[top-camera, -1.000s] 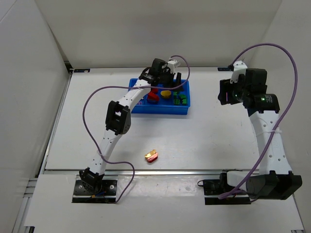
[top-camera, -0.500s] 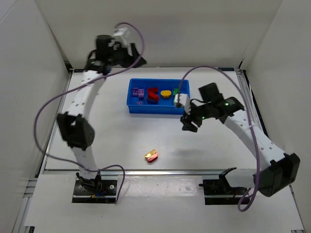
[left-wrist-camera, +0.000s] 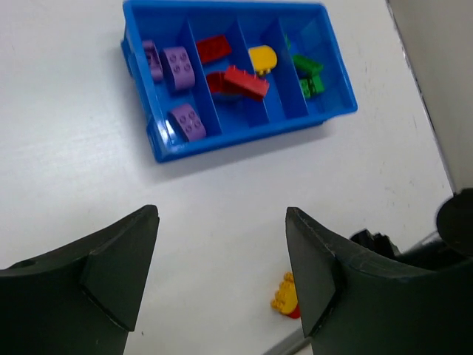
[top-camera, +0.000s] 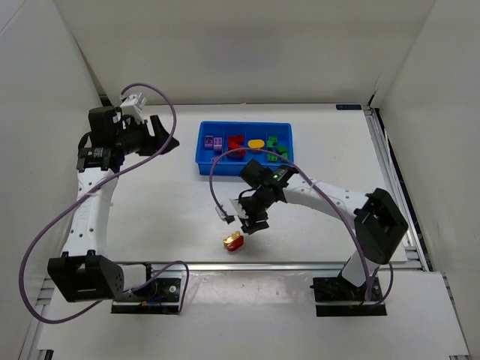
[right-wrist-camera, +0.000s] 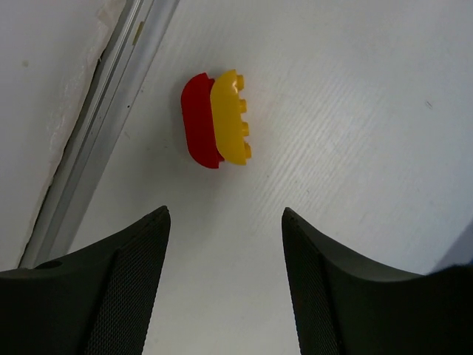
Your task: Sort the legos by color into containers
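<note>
The blue tray [top-camera: 244,173] stands at the far middle of the table [top-camera: 150,210], its four compartments side by side. The left wrist view shows the contents most clearly. The first compartment from the left holds three purple pieces [left-wrist-camera: 179,68]. The second holds the red pieces [left-wrist-camera: 240,81], the third holds one yellow oval [left-wrist-camera: 261,58], and the fourth holds the green pieces [left-wrist-camera: 307,66]. The red ones lie partly one over another, so I cannot give their exact number. The green ones are also close together; I can tell two, perhaps more.

Outside the tray, a loose pair [top-camera: 234,241] lies on the table near its front edge, well apart from the tray. It is a red half [right-wrist-camera: 196,122] and a yellow half [right-wrist-camera: 229,117] pressed flat together, just beside the metal rail [right-wrist-camera: 96,126].

The right gripper [top-camera: 251,225] hovers close to this pair without touching it. Its jaws stand apart and nothing is between them. The left gripper [top-camera: 166,141] is raised to the left of the tray, also with jaws apart and empty.

In the left wrist view only part of the yellow half and a bit of the red half of the pair can be seen; the rest is hidden behind that gripper's own finger [left-wrist-camera: 325,274]. The right arm there is only a dark shape cut off at the picture's edge. In the top view the pieces in the tray are too small to show their shape, and the purple cable [top-camera: 211,184] of the right arm passes across the tray's front wall.
</note>
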You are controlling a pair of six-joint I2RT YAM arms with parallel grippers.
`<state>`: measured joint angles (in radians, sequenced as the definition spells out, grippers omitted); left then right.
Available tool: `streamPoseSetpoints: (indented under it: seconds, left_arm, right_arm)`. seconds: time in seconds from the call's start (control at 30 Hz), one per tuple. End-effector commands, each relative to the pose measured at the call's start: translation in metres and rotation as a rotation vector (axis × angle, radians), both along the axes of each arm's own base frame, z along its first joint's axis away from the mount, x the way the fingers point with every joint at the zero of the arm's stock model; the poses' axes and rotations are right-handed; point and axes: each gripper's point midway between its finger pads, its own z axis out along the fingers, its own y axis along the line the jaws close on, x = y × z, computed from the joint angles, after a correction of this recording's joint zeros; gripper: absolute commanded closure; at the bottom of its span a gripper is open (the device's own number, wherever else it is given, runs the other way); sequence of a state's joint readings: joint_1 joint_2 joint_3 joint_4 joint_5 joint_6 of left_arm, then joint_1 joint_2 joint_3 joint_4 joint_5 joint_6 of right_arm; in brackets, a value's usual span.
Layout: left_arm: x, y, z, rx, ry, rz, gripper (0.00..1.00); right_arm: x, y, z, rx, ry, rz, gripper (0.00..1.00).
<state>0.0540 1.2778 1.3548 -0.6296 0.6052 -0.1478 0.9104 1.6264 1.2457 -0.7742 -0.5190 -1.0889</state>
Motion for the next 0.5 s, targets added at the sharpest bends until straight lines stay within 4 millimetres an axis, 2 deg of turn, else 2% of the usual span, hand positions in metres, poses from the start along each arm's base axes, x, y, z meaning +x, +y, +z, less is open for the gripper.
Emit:
streamPoseSetpoints:
  seconds: [0.0,0.27,0.47]
  left_arm:
    - [-0.033,-0.001,0.009,0.014,-0.020,-0.024,0.20]
    - [-0.064,0.010,-0.007,0.076,0.016,0.014,0.19]
    - [-0.069,0.013,-0.011,0.093,0.022,0.025,0.19]
  right_arm:
    - [-0.007,0.020,-0.007,0.053,-0.051,0.156,0.34]
    - [-0.023,0.031,-0.038,-0.006,-0.005,0.169,0.31]
    - [-0.029,0.033,-0.051,-0.030,0.030,0.161,0.30]
